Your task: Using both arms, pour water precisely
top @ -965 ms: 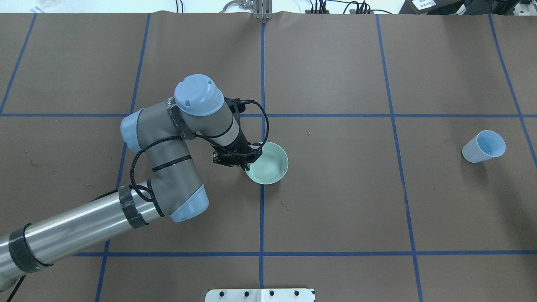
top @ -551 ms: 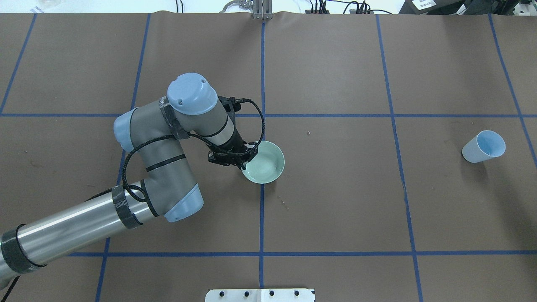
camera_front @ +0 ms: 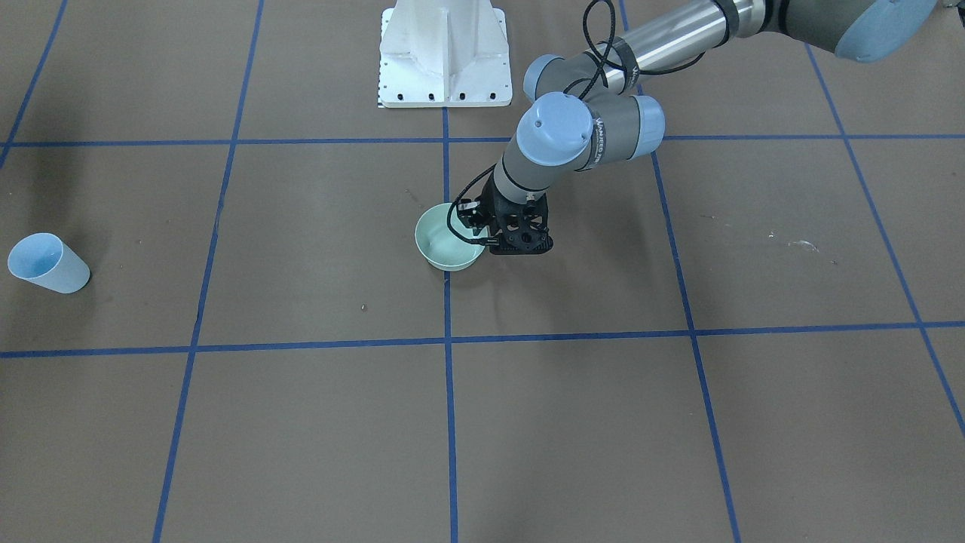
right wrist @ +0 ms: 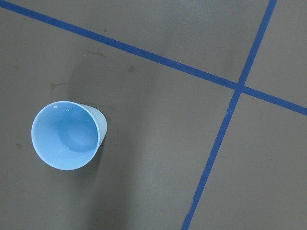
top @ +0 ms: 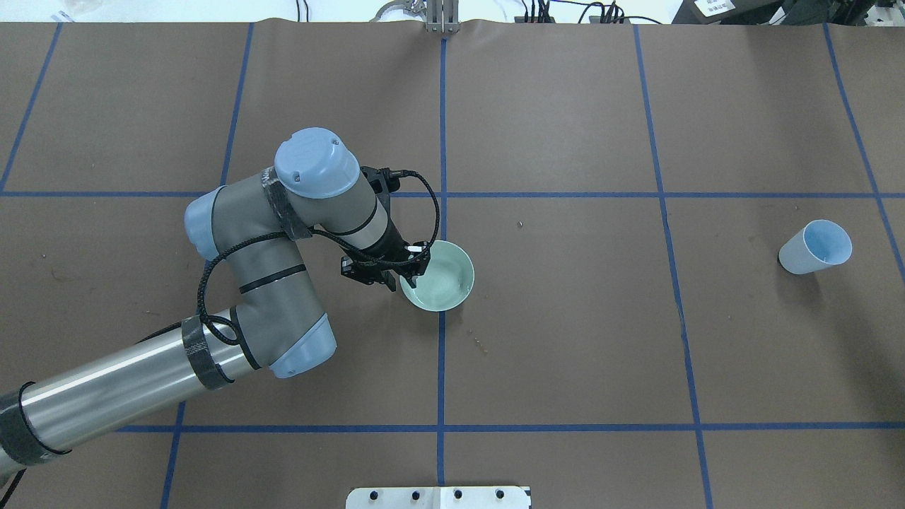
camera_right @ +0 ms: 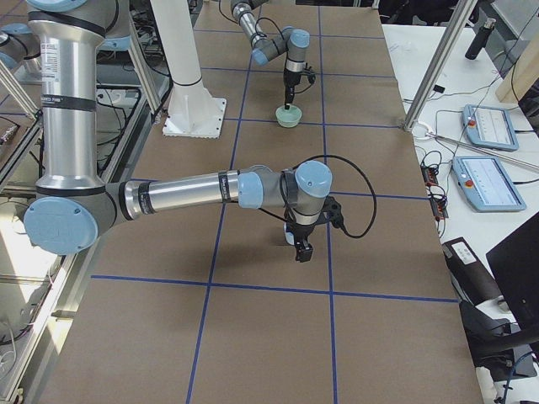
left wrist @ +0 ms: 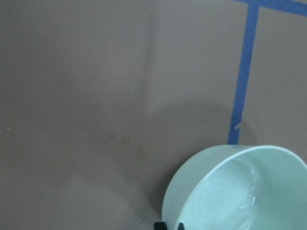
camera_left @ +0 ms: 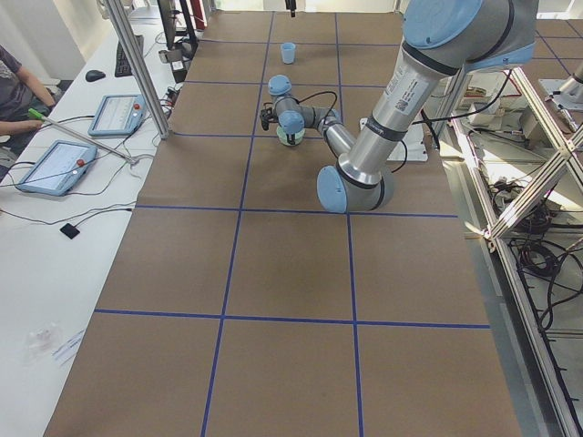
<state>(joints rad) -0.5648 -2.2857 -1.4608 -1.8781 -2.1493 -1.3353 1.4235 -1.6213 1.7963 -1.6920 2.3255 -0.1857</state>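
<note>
A pale green round bowl [top: 440, 277] is near the table's middle, on the blue centre line. My left gripper [top: 408, 276] is opening at the bowl's left rim, reaching down from a bent wrist. In the left wrist view its dark fingertips [left wrist: 161, 225] stand slightly apart at the rim of the bowl [left wrist: 192, 191], and a little clear water [left wrist: 240, 203] glints inside. I cannot tell whether the bowl is off the table. A pale blue cup [top: 814, 247] stands far right. The right wrist view looks straight down into the cup [right wrist: 67, 135]. My right gripper [camera_right: 301, 249] shows only in the exterior left and right views; open or shut, I cannot tell.
The brown table cover [top: 565, 339] carries a grid of blue tape lines. The white pedestal base [camera_front: 443, 53] stands at the robot's edge. Metal frame posts, tablets and cables line the far side [camera_right: 480, 126]. A person's arm rests by a tablet [camera_left: 23, 118].
My left arm has drawn back to the left, and the bowl has shifted a little left with it. The cup has not moved.
</note>
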